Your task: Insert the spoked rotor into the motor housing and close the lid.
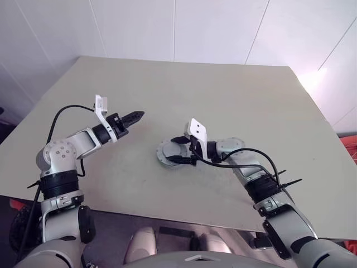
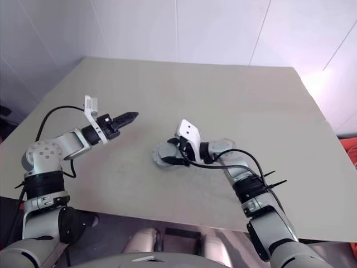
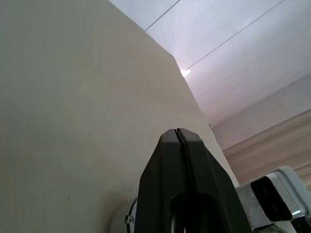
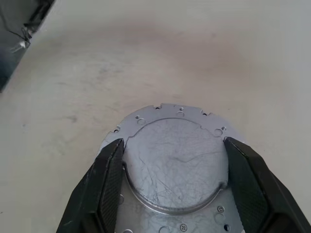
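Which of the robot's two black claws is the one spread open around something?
The right gripper: its black fingers straddle the round silver metal disc on the beige table. The left gripper is pinched shut and empty.

No text, label, brand, number or sign could be read anywhere in the pictures.

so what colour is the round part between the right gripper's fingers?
Silver-grey scratched metal, a raised disc on a notched flange with small holes; clearest in the right wrist view.
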Motion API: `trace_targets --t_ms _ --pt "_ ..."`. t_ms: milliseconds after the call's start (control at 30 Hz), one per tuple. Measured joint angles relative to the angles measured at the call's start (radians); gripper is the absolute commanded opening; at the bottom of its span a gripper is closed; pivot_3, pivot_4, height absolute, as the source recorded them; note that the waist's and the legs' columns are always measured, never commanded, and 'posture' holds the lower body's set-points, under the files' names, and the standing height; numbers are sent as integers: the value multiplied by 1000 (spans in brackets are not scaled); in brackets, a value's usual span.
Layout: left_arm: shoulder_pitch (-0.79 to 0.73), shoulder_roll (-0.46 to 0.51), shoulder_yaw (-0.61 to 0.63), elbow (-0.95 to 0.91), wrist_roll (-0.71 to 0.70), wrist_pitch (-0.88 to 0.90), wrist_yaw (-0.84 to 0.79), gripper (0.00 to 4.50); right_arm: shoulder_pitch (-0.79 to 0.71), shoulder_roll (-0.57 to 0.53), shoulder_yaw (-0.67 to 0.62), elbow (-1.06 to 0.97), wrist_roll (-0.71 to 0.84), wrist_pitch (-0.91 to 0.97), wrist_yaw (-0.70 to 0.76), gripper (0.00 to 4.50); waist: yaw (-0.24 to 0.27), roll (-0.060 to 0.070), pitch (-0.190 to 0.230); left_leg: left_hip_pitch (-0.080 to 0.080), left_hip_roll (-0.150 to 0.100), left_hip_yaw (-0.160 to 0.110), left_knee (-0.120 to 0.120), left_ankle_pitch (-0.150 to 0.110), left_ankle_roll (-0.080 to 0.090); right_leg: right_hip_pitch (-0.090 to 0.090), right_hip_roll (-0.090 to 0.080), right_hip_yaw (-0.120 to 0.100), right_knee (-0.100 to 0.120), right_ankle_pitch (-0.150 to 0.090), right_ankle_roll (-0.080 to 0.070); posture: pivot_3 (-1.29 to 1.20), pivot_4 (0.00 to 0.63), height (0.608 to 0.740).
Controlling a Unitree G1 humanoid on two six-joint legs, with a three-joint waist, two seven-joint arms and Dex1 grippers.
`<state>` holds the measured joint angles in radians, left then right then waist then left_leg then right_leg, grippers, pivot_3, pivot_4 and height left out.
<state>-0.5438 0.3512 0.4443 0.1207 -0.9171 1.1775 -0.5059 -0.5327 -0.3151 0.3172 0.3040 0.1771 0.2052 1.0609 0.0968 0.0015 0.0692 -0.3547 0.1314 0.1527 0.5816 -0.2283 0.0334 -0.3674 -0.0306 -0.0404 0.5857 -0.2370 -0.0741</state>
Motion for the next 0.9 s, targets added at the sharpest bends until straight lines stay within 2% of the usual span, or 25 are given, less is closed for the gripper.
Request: trace_targets --t_ms 233,600,900 --pt "1 -1 -15 0 -1 -4 0 22 9 -1 -27 -36 44 87 14 3150 -2 -1 1 -4 1 -1 2 1 -1 -4 -1 -5 3 0 0 0 0 740" --pt "9 -1 -17 0 -1 -13 1 22 -11 32 -39 34 0 -11 -57 3150 -4 -1 1 -8 3 -3 17 0 0 -4 -2 -8 12 0 0 0 0 740" --pt "12 0 -17 0 -2 -14 7 22 -10 25 -38 46 -17 -26 -23 3150 -2 -2 1 -5 3 -3 18 2 -6 -4 -2 -8 20 0 -1 0 0 740"
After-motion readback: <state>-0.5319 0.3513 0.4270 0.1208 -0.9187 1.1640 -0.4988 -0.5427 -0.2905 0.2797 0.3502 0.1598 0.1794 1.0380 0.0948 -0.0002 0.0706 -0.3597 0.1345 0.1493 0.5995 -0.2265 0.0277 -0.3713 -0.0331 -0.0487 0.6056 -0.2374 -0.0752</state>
